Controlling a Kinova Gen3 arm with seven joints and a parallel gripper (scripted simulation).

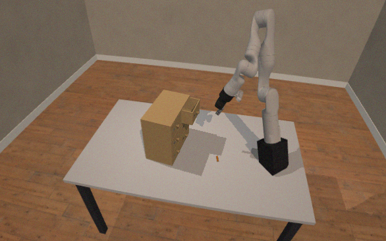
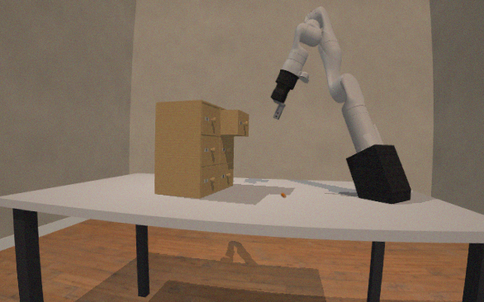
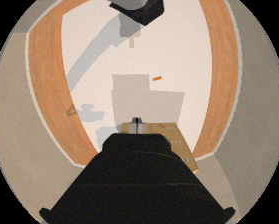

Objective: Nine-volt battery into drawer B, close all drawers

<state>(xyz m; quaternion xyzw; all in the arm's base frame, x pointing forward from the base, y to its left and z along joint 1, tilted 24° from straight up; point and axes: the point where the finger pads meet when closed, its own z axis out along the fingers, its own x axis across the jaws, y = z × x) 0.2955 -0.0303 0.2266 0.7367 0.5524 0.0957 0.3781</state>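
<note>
The small tan chest (image 1: 166, 126) stands on the white table, with several drawers in two columns. One top drawer (image 1: 190, 110) is pulled part way out; it also shows in the exterior view (image 2: 234, 122). I cannot read the drawer labels. My gripper (image 1: 218, 112) (image 2: 277, 115) hangs in the air to the right of the open drawer, level with it and apart from it. Its fingers are shut with nothing between them. A small orange object (image 1: 217, 159) lies on the table in front of the chest. I cannot make out a nine-volt battery in any view.
The arm's black base (image 1: 273, 155) stands on the table's right side. The other drawers look pushed in. In the wrist view my own gripper body hides the lower middle of the scene; part of the chest (image 3: 183, 149) shows beside it.
</note>
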